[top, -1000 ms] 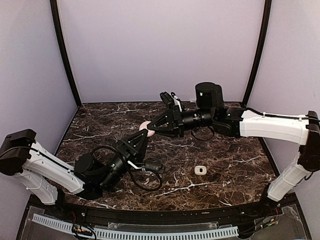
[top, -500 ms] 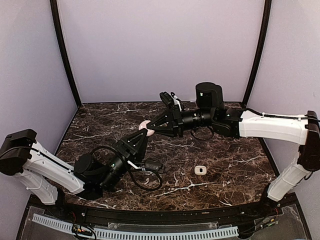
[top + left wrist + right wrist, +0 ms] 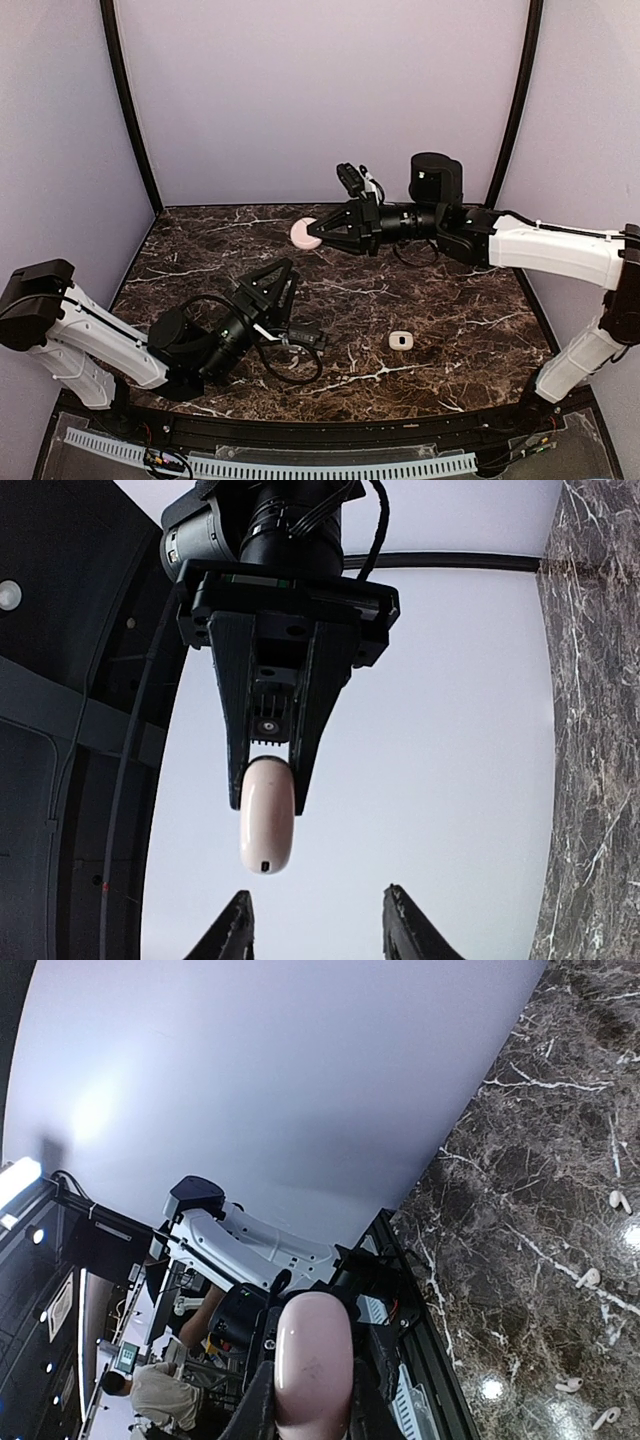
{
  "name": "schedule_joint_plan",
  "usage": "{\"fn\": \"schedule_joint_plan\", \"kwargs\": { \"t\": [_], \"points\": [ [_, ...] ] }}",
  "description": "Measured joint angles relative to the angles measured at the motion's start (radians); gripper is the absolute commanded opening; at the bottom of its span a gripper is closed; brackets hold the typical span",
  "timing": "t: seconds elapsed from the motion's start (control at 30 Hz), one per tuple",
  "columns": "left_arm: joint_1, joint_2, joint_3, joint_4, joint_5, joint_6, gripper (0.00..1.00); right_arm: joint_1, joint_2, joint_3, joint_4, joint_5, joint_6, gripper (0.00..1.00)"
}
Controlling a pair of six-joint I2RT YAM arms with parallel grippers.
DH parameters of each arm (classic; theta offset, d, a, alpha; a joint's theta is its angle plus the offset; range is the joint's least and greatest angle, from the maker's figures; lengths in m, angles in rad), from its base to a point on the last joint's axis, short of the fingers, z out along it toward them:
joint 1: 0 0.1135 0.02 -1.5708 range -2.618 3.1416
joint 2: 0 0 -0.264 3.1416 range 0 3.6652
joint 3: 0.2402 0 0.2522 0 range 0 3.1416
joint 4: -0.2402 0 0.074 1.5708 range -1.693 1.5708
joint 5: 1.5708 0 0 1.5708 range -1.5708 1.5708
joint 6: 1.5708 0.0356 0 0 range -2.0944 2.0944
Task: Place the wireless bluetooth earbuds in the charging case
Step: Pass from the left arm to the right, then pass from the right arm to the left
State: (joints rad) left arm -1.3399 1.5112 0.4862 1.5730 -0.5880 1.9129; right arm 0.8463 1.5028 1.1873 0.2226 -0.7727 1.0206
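On the dark marble table point(image 3: 470, 300), near the right edge of the right wrist view, lie the earbuds point(image 3: 588, 1278). They are several tiny white pieces scattered loosely and apart from one another, all on the bare marble. They are too small to make out from above.

The pink case point(image 3: 302, 234) is off the table, pinched between the fingers of the right gripper point(image 3: 318, 232), which is closed on it. It is a smooth oval that looks closed, with its long axis in line with the fingers. In the left wrist view more than half its length sticks out beyond the fingertips, and there is a small dark mark near its free end. From above it sits over the back left part of the table, close to the rear wall.

The left gripper point(image 3: 279, 274) is lower and nearer the front, pointing up at the pink case. Its jaws are parted with nothing between them, and a clear gap separates it from the case.

A white case point(image 3: 401, 341), small and rounded with a dark spot at its middle, rests on the table toward the front, well right of the left arm point(image 3: 110, 340). Neither gripper touches it. A black cable point(image 3: 290, 360) loops above the marble beside that arm's wrist. Pale lilac walls point(image 3: 320, 100) enclose the table on three sides.
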Motion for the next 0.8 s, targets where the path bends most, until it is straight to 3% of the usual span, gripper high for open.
{"fn": "schedule_joint_plan", "kwargs": {
  "t": [0.1,0.27,0.43,0.67,0.8],
  "points": [
    [0.0,-0.027,0.0,-0.05,-0.008,-0.089,0.45,-0.01,-0.018,0.016,-0.061,0.017,-0.089,0.0],
    [0.0,-0.244,0.06,-0.416,-0.014,-0.413,0.5,-0.015,-0.057,0.059,-0.186,0.076,-0.296,0.0],
    [0.026,-0.422,0.201,-0.765,0.076,-0.798,0.5,-0.016,-0.117,0.085,-0.305,0.117,-0.52,0.0],
    [0.183,-0.485,0.314,-1.139,0.419,-1.347,0.47,-0.016,-0.179,0.096,-0.435,0.114,-0.767,0.0],
    [0.239,-0.478,0.355,-1.267,0.61,-1.558,0.41,-0.016,-0.184,0.121,-0.508,0.087,-0.868,0.0]
  ]
}}
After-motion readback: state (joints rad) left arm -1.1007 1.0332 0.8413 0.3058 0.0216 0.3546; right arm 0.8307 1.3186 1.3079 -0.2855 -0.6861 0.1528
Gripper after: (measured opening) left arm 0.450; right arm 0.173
